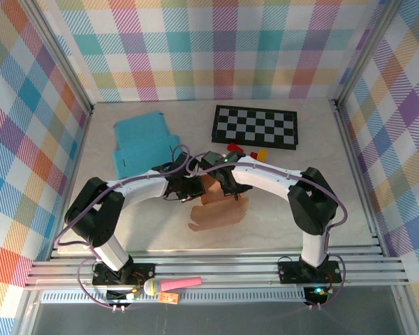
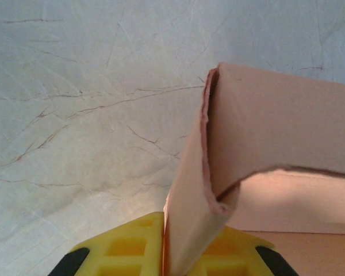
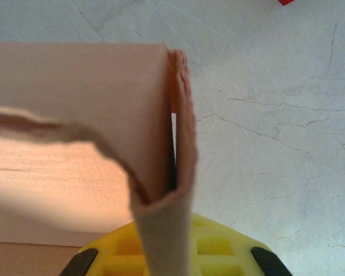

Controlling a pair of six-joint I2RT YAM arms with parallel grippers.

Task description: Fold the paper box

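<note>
The tan paper box (image 1: pixel 220 213) lies partly folded in the middle of the table, one side wall standing up. My left gripper (image 1: pixel 186 187) meets it from the left and my right gripper (image 1: pixel 220 183) from the right, both at its far edge. In the left wrist view the yellow fingers (image 2: pixel 123 244) of my left gripper (image 2: pixel 171 233) are shut on a doubled tan flap of the paper box (image 2: pixel 276 121). Seen from the right wrist, my right gripper (image 3: pixel 164 233) pinches a folded-over wall of the paper box (image 3: pixel 86 86) between its yellow pads (image 3: pixel 218 247).
A flat blue cardboard cut-out (image 1: pixel 143 143) lies at the back left. A black-and-white chequered board (image 1: pixel 256 125) lies at the back right, with a small red piece (image 1: pixel 234 148) and a yellow piece (image 1: pixel 262 153) just in front of it. Plaid walls enclose three sides.
</note>
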